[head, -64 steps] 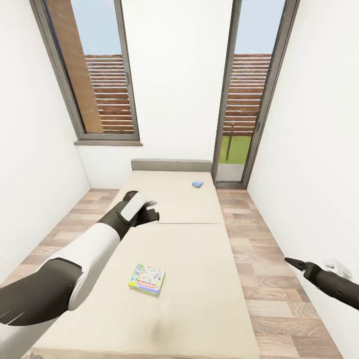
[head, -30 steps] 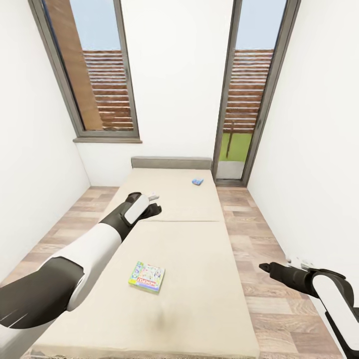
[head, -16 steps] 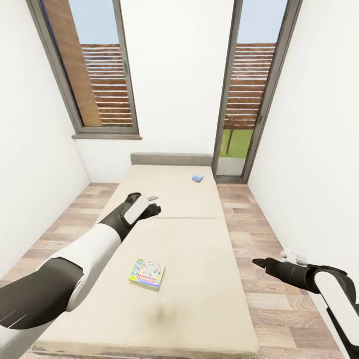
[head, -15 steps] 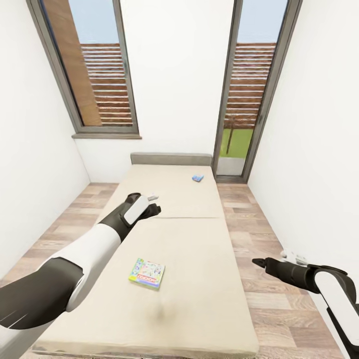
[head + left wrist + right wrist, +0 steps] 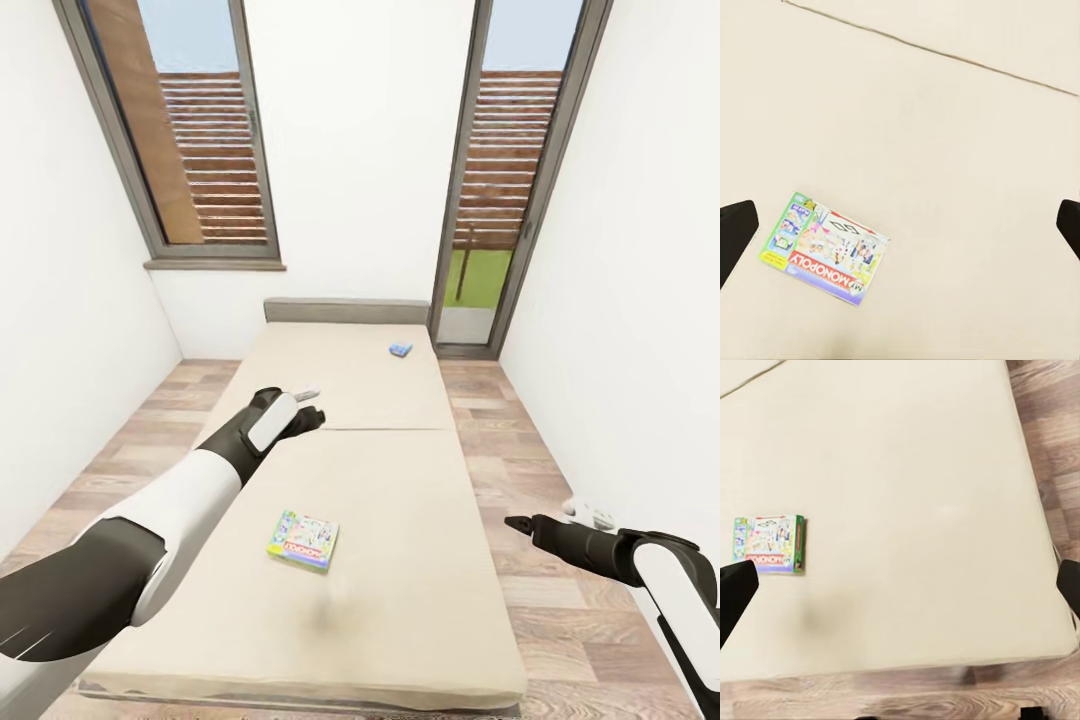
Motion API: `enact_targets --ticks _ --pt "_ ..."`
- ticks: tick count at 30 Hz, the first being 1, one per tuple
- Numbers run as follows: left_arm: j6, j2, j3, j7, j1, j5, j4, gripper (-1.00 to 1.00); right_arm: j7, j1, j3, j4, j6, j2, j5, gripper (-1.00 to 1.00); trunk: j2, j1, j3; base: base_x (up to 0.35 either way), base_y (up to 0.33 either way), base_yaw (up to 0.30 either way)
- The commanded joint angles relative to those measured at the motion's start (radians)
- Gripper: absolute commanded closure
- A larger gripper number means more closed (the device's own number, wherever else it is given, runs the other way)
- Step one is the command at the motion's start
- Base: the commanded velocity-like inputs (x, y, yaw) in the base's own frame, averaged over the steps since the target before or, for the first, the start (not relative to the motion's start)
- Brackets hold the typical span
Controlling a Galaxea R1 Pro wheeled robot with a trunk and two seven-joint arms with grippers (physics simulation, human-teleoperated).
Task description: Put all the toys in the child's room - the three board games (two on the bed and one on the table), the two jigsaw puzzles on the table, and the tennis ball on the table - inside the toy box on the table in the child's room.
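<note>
White walls, two tall windows and a plank floor frame the bed [image 5: 380,600], its beige mattress running away from me to the grey headboard. On it lie two board games: the multicoloured Monopoly box [image 5: 304,540] toward the foot, nearer the bed's left edge, and the small blue box [image 5: 400,349] close to the headboard, by the right edge. My left claw [image 5: 300,418] hangs over the mattress between them, spread wide with nothing in it; the Monopoly box sits on my side of it, long axis slightly askew to the bed's width. My right claw [image 5: 520,522], also wide and empty, hovers just off the right edge. I judge the left claw nearer the Monopoly box.
</note>
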Motion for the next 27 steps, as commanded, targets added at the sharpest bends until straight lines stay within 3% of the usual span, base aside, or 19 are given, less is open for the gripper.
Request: enact_targets --ticks 1,8,27 --pt "0.001 0.001 -0.006 0.009 -0.001 0.005 -0.001 -1.00 -0.010 -0.001 0.000 -0.001 0.003 0.000 -0.011 -1.00 -0.002 0.001 -0.004 -0.002 0.041 -0.050" --pt "0.001 0.010 -0.006 0.005 -0.001 -0.031 -0.002 -1.00 -0.010 -0.001 0.000 0.000 0.003 0.000 -0.011 -1.00 -0.002 0.001 -0.015 0.009 0.170 -0.070" --pt "0.001 0.011 -0.006 0.004 0.000 -0.038 -0.009 -1.00 -0.010 -0.001 0.000 0.000 0.003 0.001 -0.011 -1.00 -0.002 0.001 -0.047 0.008 0.042 -0.095"
